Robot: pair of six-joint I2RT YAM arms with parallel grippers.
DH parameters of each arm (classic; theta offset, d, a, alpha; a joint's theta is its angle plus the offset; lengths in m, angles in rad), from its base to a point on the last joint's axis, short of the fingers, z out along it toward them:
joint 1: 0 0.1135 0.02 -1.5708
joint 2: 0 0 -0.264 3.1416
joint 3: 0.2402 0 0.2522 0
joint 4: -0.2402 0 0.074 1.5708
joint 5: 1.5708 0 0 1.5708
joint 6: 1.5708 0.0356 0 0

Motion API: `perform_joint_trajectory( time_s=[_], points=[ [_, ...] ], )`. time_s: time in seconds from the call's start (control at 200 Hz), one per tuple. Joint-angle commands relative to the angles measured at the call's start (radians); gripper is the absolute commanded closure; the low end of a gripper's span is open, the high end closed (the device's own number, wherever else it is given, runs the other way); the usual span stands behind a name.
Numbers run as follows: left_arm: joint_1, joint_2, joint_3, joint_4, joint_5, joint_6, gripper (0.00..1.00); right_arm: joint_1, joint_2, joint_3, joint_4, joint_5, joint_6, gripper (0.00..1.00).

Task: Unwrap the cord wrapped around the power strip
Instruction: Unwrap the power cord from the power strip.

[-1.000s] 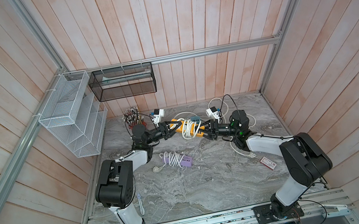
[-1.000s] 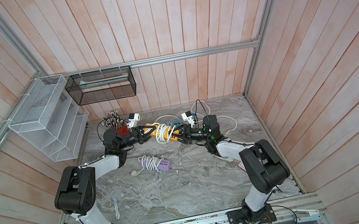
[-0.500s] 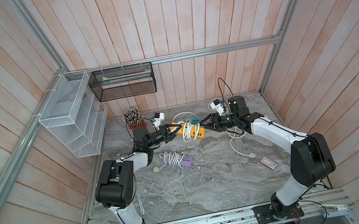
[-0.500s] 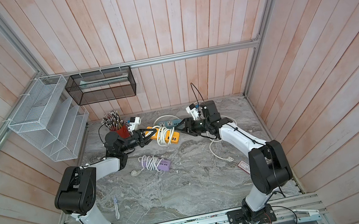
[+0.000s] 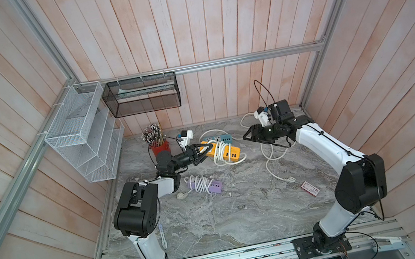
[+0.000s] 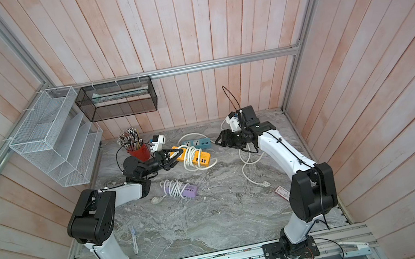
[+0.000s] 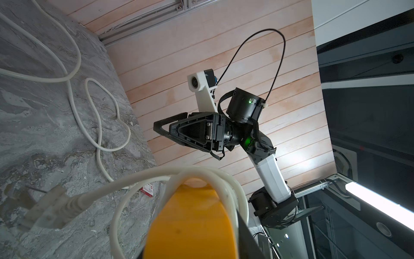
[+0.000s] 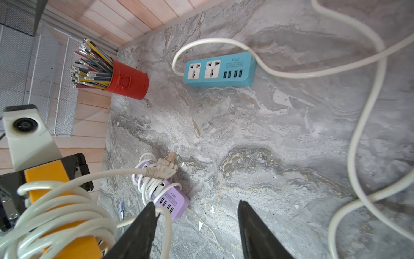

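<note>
A yellow power strip [image 5: 230, 153] [image 6: 199, 158] is held off the table near the back, with my left gripper [image 5: 208, 151] [image 6: 176, 156] shut on its left end. A white cord [image 5: 219, 147] [image 8: 56, 213] is coiled round its middle. The cord's free end, with the plug [image 8: 161, 170] [image 7: 51, 208], trails loose from the coil. My right gripper [image 5: 244, 137] [image 8: 197, 224] hangs open to the right of the strip, apart from it and holding nothing. In the left wrist view the strip [image 7: 192, 224] fills the foreground between the jaws.
A blue power strip [image 5: 216, 138] lies behind, its long cord [image 5: 269, 159] snaking across the right of the table. A purple strip [image 5: 212, 186] with wrapped cord lies in front. A red pencil cup [image 5: 160, 147] stands at the back left. A small card [image 5: 310, 189] lies right.
My right gripper has drawn back from the strip's right end, to the right, and its jaws have widened. The left gripper keeps its hold on the strip.
</note>
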Motion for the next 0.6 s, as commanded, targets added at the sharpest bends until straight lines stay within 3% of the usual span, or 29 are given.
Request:
perform_joint_trajectory(
  time_s=[0.0,0.155,0.32,0.46,0.595],
  points=[
    [0.010,-0.002,0.060,0.125,-0.055,-0.089,1.00,-0.044,-0.069,-0.068,0.063,-0.060,0.002,0.40],
    [0.010,-0.021,0.106,0.065,-0.066,-0.089,1.00,-0.084,-0.116,-0.266,0.361,-0.304,0.124,0.40],
    [0.009,-0.042,0.145,0.023,-0.069,-0.108,1.00,-0.076,-0.080,-0.397,0.728,-0.522,0.347,0.40],
    [0.010,-0.064,0.166,0.004,-0.073,-0.146,1.00,-0.051,-0.079,-0.355,0.619,-0.421,0.176,0.40],
    [0.005,-0.097,0.175,-0.050,-0.073,-0.148,1.00,-0.054,-0.060,-0.357,0.673,-0.414,0.149,0.41]
  ],
)
